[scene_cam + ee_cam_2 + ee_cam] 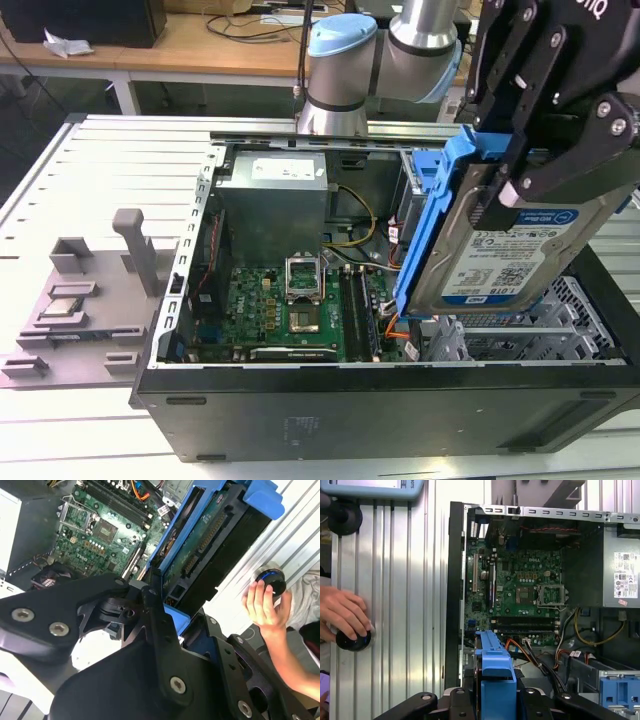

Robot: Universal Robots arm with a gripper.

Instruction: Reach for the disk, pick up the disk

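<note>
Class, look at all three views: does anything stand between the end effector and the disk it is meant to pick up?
Nothing visible does. The black end effector is already shut on the rectangular silver metal disk by its blue plastic carrier frame, holding it tilted above the open black computer case.

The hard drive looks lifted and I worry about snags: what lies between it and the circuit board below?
Orange cables and a metal drive cage sit under the hard drive, beside the circuit board, in the exterior view.

Exterior oblique — wrist views close overhead
</note>
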